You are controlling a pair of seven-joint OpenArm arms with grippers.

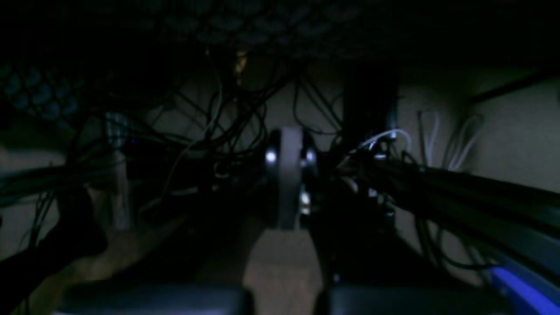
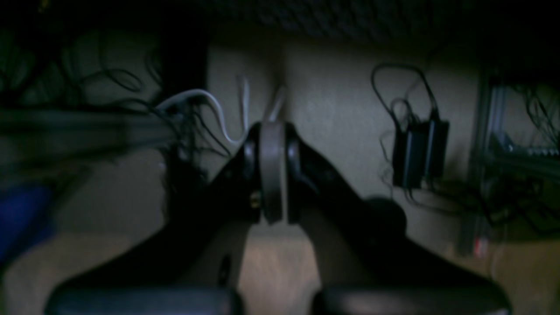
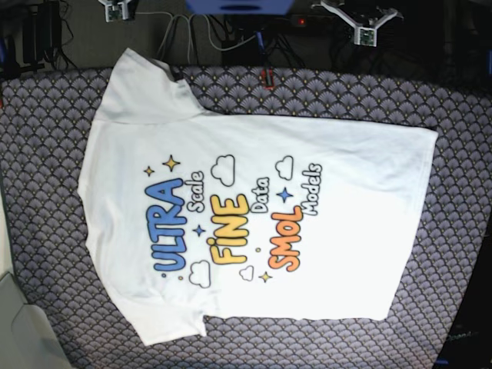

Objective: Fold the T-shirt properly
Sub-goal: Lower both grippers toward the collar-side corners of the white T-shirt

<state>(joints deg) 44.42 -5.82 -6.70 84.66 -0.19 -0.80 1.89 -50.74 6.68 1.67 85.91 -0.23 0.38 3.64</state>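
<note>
- Left gripper (image 1: 286, 177): jaws together, nothing between them. Seen from its wrist cam as a pale grey pad edge flanked by dark finger bodies w/ small bright glints.
- Right gripper (image 2: 273, 173): jaws together too, empty. Grey pad edge-on betw. two black fingers (image 2: 332, 183) that widen toward the cam.
- Both wrist views are dim & blurred; they look under the table level at a beige wall, not at the cloth.
- Left wrist view: tangle of thin black cables (image 1: 227, 113) behind the gripper, a few white wires (image 1: 385, 138) to its right, a blue strip (image 1: 520, 288) at bottom right.
- Right wrist view: black power brick (image 2: 420, 153) hanging by its cord against the wall, right of the gripper; white wire loop (image 2: 205, 103) to the left.
- Base view: neither gripper is over the work surface; only small white/grey mounts show at the top edge, approx. at (image 3: 117, 9) and (image 3: 365, 21).
- Large white short-sleeved T-shirt (image 3: 369, 231) lies spread flat, print side up, in the middle of the table, well apart from both grippers.
- Shirt is turned sideways: collar end toward the view's left, hem toward the right; one sleeve points to top left, the other to bottom left.
- Print: "ULTRA" blue, "FINE" yellow, "SMOL" orange, w/ stars & clouds.
- Table cover (image 3: 46, 154): dark cloth w/ grey fan-scale pattern, showing all round the shirt.
</note>
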